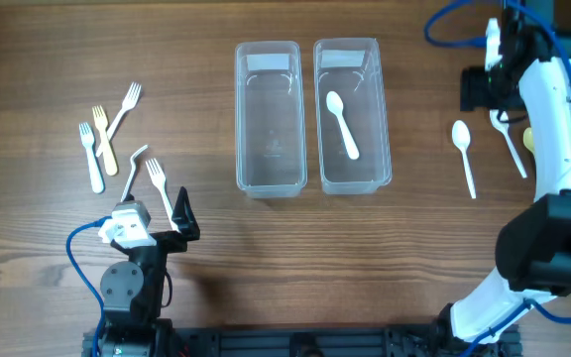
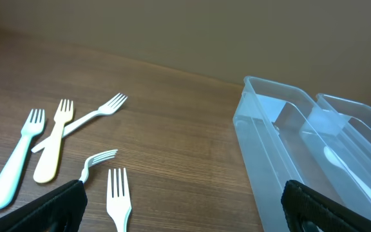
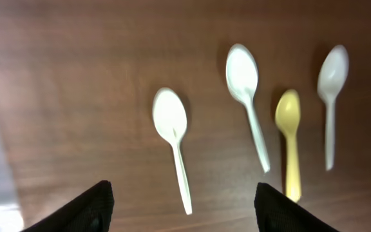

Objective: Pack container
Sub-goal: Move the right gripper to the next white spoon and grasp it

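Dark wood-grain tabletop (image 1: 28, 258); a plain beige wall (image 2: 172, 32) runs behind its far edge in the left wrist view. Near the left edge there are five forks lying flat: a yellow fork (image 1: 104, 139) among white ones, a bent white fork (image 1: 135, 167), and the nearest white fork (image 1: 164, 185). The left claw (image 2: 185, 212) is spread wide and empty, raised by the near edge. The nearest white fork lies just ahead of it, closer to its left finger (image 2: 44, 209), not touching. Mid-tabletop toward the far edge are two clear containers side by side, long sides nearly touching: the left container (image 1: 268, 169) has nothing visible inside, and the right container (image 1: 375, 119) holds one white spoon (image 1: 343, 124), bowl toward the far edge. Both sit well ahead of the left claw and to its right. Near the right edge is a loose row of four spoons, bowls toward the far edge: a leftmost white spoon (image 3: 172, 138), a second white spoon (image 3: 247, 96), a yellow spoon (image 3: 290, 138), and a pale spoon (image 3: 332, 90). The right claw (image 3: 184, 206) is spread with nothing between its fingers, above the spoons. The leftmost white spoon's handle end lies just ahead of the gap, apart from both fingers. The right-wrist view is slightly blurred.
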Robot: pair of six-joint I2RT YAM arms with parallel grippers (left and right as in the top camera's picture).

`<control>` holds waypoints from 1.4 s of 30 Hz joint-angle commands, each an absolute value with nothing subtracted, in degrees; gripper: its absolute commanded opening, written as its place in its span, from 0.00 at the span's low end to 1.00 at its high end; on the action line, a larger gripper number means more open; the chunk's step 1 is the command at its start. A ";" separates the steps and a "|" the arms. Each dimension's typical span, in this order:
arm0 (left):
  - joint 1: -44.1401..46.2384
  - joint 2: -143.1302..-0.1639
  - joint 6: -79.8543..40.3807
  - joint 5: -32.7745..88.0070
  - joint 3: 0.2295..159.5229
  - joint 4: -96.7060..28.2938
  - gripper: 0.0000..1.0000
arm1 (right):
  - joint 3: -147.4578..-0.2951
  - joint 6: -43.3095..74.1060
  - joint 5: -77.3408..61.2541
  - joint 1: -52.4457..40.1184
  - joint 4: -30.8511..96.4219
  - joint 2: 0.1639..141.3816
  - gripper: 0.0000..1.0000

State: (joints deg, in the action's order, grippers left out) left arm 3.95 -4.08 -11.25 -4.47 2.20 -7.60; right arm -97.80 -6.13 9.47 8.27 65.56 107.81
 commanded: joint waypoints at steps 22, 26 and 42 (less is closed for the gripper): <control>3.62 -3.99 -10.74 -4.80 2.13 -7.77 1.00 | -71.88 -12.08 8.10 11.62 42.48 111.55 0.60; 3.62 -3.99 -10.74 -4.80 2.13 -7.77 1.00 | -71.88 -13.58 7.90 11.62 40.56 112.99 0.60; 3.62 -3.99 -10.74 -4.80 2.13 -7.77 1.00 | -71.88 -13.47 5.98 11.62 39.55 114.91 0.45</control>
State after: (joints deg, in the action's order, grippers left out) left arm 3.95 -4.08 -11.25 -4.47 2.20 -7.60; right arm -72.34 -13.23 6.85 11.57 39.40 113.27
